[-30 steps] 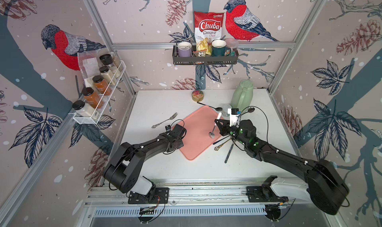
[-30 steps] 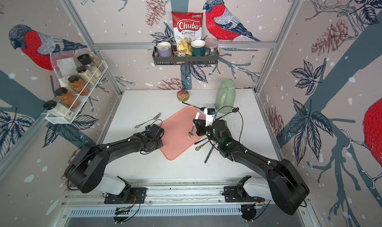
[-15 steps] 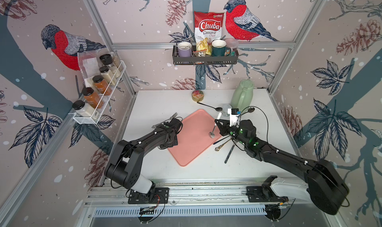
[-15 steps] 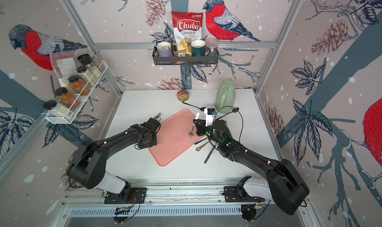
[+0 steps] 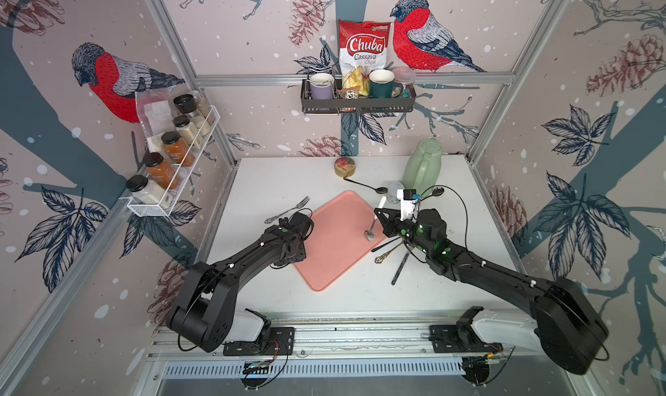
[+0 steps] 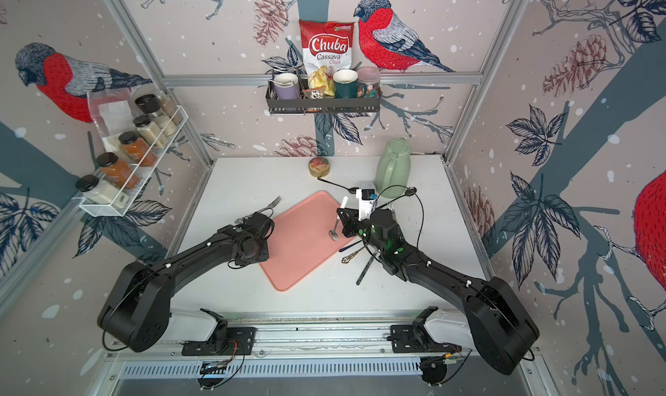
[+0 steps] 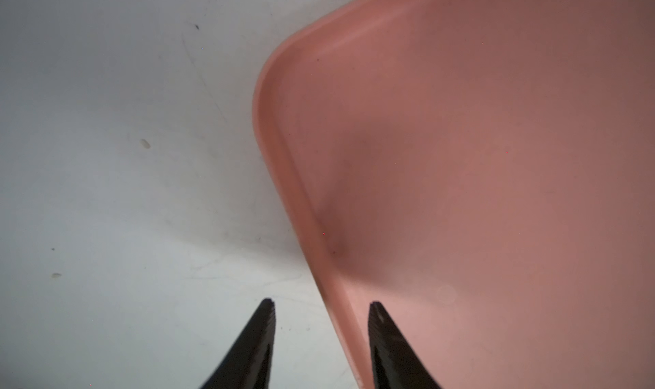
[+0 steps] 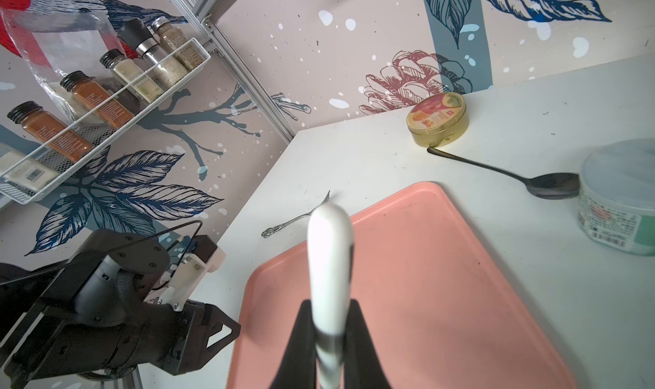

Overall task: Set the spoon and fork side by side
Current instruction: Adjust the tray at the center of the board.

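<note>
Top views first: R gripper [image 5: 379,214] is clamped on the spoon [image 5: 372,227] around mid-handle, over the pink tray [image 5: 335,260]. Spoon's long axis is steep, nearly upright. The white handle end sticks up past the gripper and leans twd the back wall. The bowl hangs below the gripper, can't tell if it actually touches the tray surface. Fork [image 6: 260,210] lies flat on the table [image 5: 274,181], across the tray from R gripper and just beyond the L arm [image 5: 252,257] wrist. Its long axis runs diagonal, tines twd the back wall, handle end nearest that wrist. L wrist cam: L gripper [image 7: 320,303] is open w/ nothing in it, one finger over bare table, the other over the tray, rim running btw them. R wrist cam: fingers [image 8: 301,330] pinch the white handle from both sides, handle pointing straight away from the gripper. Fork sits beyond its tip, off the tray, tines pointing away too.
</note>
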Tool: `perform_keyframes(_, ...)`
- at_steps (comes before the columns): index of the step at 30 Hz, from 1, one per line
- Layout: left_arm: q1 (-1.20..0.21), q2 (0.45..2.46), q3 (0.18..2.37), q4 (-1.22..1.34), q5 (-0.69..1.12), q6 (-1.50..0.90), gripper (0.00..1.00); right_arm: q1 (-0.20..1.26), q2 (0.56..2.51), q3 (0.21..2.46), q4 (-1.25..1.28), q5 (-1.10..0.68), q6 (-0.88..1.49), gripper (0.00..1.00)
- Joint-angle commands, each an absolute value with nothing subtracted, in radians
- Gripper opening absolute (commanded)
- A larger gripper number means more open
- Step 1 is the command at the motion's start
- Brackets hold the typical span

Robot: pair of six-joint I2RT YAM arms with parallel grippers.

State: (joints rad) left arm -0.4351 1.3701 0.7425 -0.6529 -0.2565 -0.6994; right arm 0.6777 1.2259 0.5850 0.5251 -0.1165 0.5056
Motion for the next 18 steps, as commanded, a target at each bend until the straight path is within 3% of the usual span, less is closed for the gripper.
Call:
perform_keyframes(1,-0.431,1.334,0.69,-0.607,-0.251,-0.808,0.45,0.676,1.227,0.584,0.565,-0.119,0.522,0.01)
perform_keyframes(6,-0.431,1.35,0.644,-0.529,-0.225,-0.836,0.41,0.677,1.226,0.581,0.565,-0.12,0.522,0.0)
perform_keyframes(11,-0.414,1.413,0.644,-0.485,-0.16,-0.795,0.2,0.675,1.221,0.579,0.563,-0.118,0.522,0.0)
perform_keyframes(18,-0.335,1.451,0.629,-0.437,-0.079,-0.707,0.12,0.666,1.217,0.574,0.567,-0.123,0.529,0.01)
